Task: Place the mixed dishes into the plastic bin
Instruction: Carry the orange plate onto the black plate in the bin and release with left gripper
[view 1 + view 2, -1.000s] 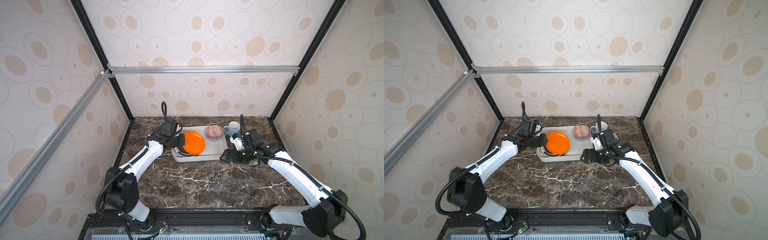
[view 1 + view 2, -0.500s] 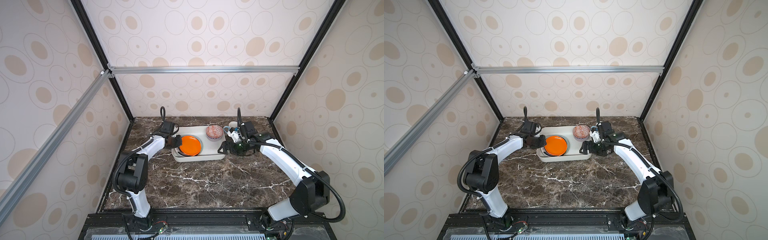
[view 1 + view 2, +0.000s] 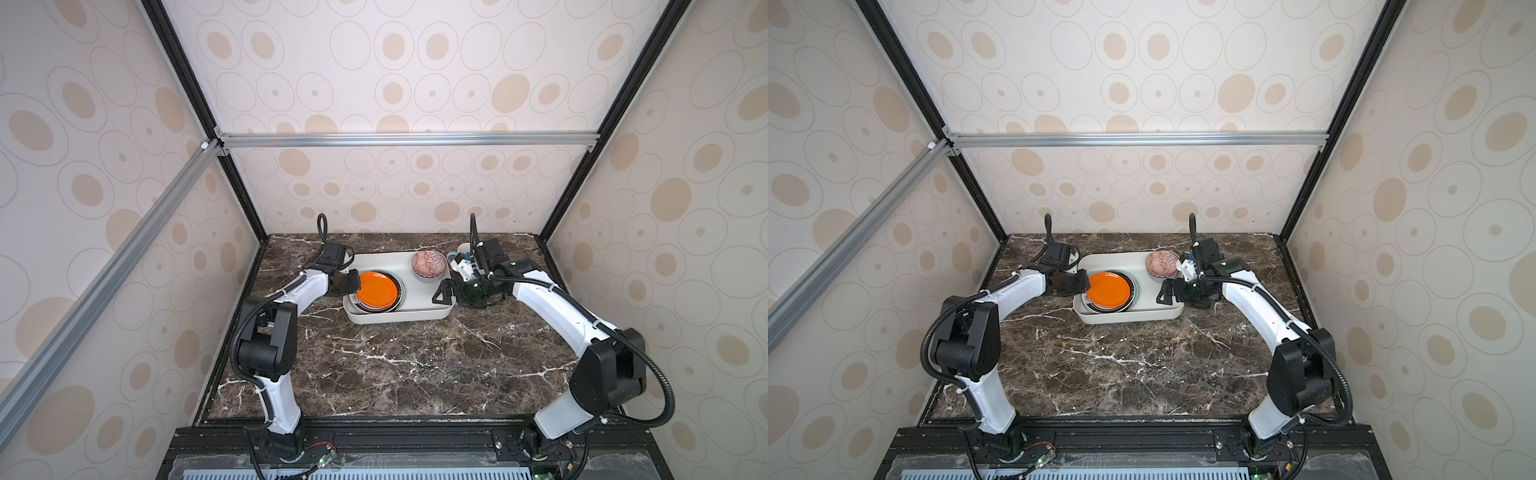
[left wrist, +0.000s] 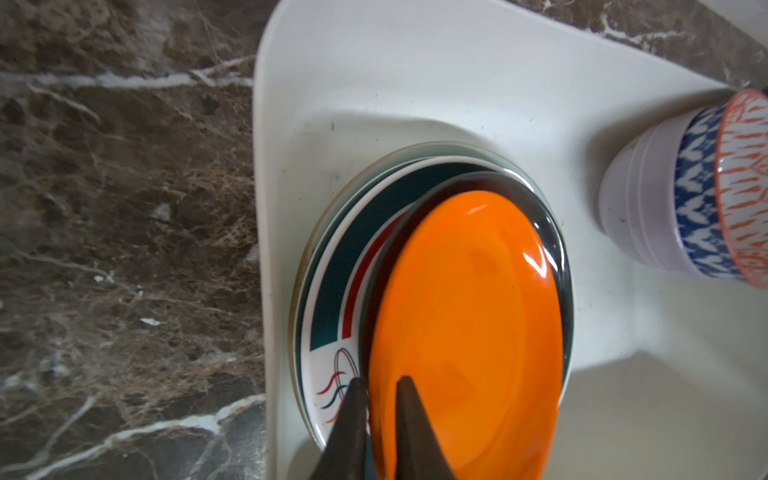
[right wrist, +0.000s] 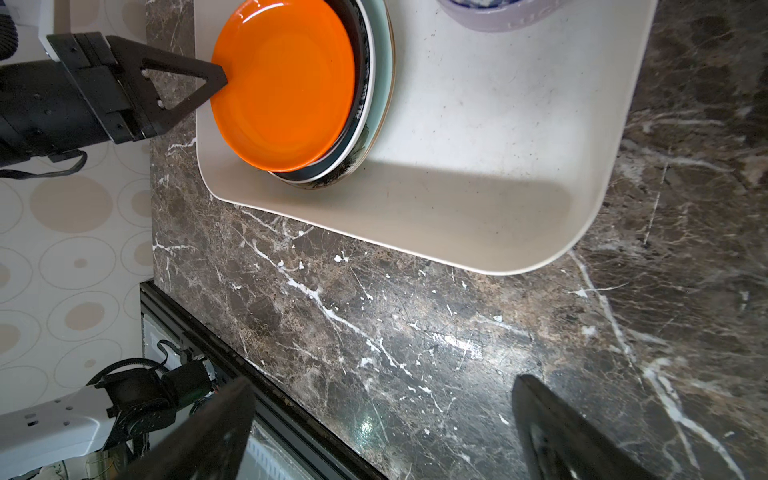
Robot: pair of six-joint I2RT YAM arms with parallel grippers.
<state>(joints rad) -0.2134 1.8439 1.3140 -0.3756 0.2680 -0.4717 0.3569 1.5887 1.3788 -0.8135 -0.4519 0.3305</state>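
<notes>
Outside the bin (image 3: 399,322) near the patterned bowl (image 3: 429,266), right tool (image 5: 382,386) gapes; left tool (image 4: 380,386) straddles orange plate (image 4: 465,324) rim, grip unclear.

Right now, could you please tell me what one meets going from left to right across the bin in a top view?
left fingers → orange plate → red-patterned bowl → mug
</notes>
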